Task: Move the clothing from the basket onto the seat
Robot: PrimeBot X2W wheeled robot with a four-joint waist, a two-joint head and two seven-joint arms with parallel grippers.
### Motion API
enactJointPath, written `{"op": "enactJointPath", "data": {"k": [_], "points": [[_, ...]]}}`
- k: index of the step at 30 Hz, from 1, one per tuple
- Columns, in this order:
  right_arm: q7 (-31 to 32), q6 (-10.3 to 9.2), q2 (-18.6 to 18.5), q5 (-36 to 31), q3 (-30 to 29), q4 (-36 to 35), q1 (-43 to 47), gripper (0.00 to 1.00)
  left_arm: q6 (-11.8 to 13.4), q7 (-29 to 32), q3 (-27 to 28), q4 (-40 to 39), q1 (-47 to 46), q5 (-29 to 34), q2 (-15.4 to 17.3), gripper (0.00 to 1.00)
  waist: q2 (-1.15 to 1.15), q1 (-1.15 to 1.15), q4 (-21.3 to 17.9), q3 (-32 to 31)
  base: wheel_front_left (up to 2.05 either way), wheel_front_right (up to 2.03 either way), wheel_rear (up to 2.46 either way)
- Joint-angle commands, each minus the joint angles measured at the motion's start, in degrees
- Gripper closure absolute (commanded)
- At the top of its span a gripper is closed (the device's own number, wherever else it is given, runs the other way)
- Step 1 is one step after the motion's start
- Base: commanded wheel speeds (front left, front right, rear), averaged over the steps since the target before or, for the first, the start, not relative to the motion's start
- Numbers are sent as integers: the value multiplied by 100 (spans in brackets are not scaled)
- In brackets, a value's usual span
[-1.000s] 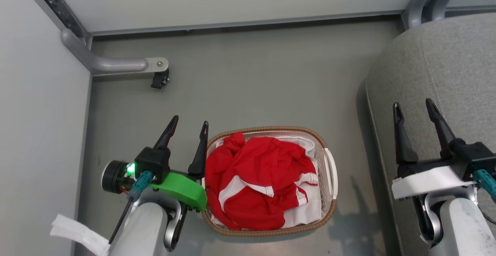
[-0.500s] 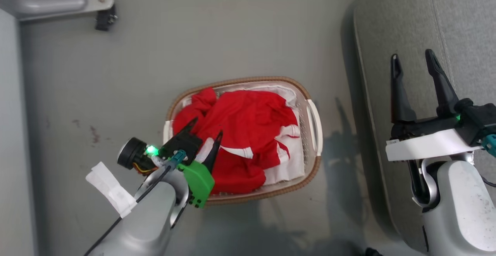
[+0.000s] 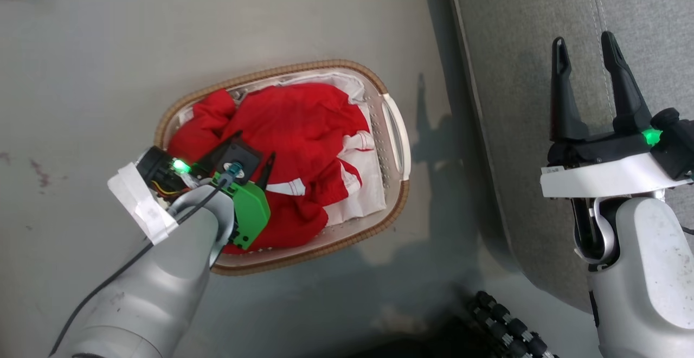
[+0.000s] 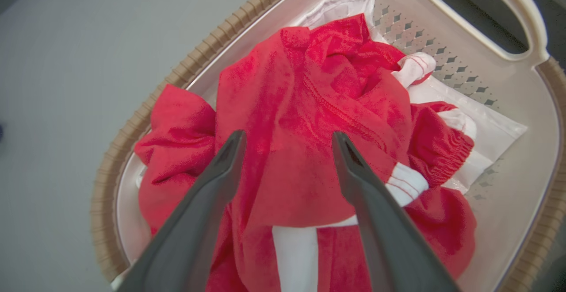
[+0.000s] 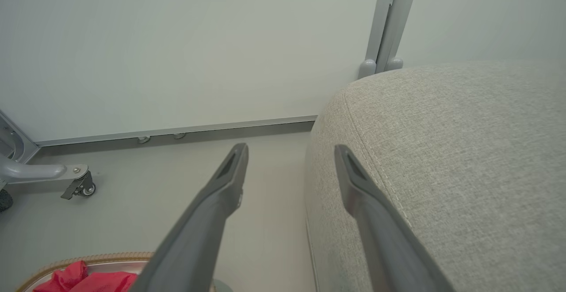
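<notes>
The clothing [image 3: 303, 125] is a crumpled red heap with white stripes in the oval cream basket [image 3: 398, 146] on the floor. My left gripper [image 3: 255, 145] points down over the heap's near-left part, open, with nothing between its fingers. In the left wrist view its fingers straddle a red fold [image 4: 287, 84] inside the basket [image 4: 526, 159]; whether the tips touch the cloth I cannot tell. My right gripper [image 3: 583, 40] hangs open and empty above the left edge of the grey seat [image 3: 520, 49], seen as well in the right wrist view [image 5: 289, 148] beside the seat [image 5: 442, 150].
A glossy white liner sheet [image 4: 495, 128] lies under the clothes. A metal frame foot with a caster [image 5: 79, 186] stands by the pale wall [image 5: 177, 40]. A black ribbed part [image 3: 509, 325] shows at the head view's bottom. Grey floor [image 3: 108, 49] surrounds the basket.
The head camera has tilted down, shifting the whole picture. My left gripper has swung from beside the basket to over the clothing, pointing down. The right gripper stays open over the seat.
</notes>
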Motion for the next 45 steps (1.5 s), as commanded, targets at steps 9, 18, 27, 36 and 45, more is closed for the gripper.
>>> {"op": "enactJointPath", "data": {"k": [9, 18, 27, 36, 45], "points": [[-28, -8, -9, 183, 159, -62, -233, 0, 141, 266, -28, 652, -374, -70, 92, 0, 0, -1, -405, 643, 0, 0, 0], [-28, -8, -10, 254, 234, 23, -249, 0, 242, 800, -55, 835, -224, -175, 37, 100, 0, -1, -431, 640, 0, 0, 0], [-28, -8, -10, 173, 200, 115, -154, 0, 201, 397, -103, 798, -66, -277, -100, 100, 0, -1, -339, 372, 0, 0, 0], [-28, -8, -12, -135, -18, 278, 114, 0, 92, 24, -277, 326, 464, -416, -317, 100, 0, -1, 56, -455, 0, 0, 0], [-28, -8, -16, -613, -304, 496, 635, 0, 36, -16, -472, -818, 922, -358, -351, 100, 0, -1, 630, -1772, 0, 0, 0]]}}
